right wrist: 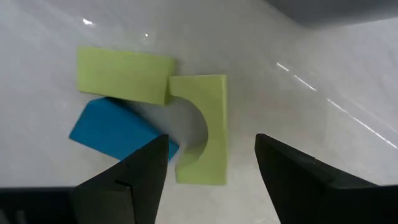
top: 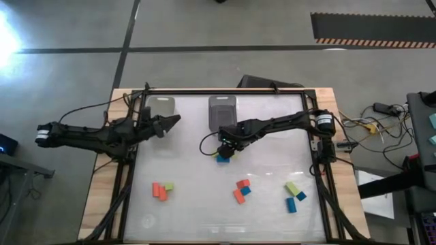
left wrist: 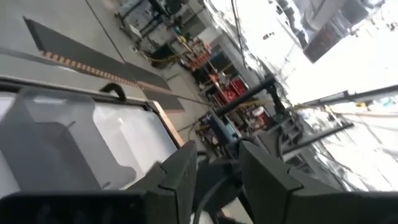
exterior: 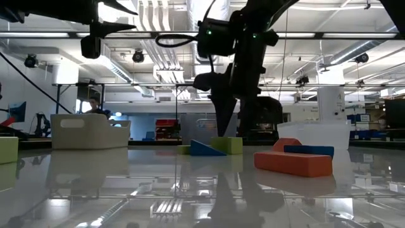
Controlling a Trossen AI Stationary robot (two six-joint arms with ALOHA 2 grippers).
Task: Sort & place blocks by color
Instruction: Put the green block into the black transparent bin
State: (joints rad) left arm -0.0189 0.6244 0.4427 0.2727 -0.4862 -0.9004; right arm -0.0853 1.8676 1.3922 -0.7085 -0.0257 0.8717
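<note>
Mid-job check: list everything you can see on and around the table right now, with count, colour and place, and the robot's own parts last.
Bins: two, grey plastic, at the table's far edge, one under the left hand, one mid-table.
Centre blocks: three, two lime green and one blue, touching, below the right hand.
Left blocks: three, two orange-red and one lime green, front left.
Middle blocks: three, two orange-red and one blue, front centre.
Right blocks: three, one lime green and two blue, front right.
Table: one, glossy white top.
Left hand: beside the left bin, nothing seen in it.
Right hand: open, above the centre blocks.
</note>
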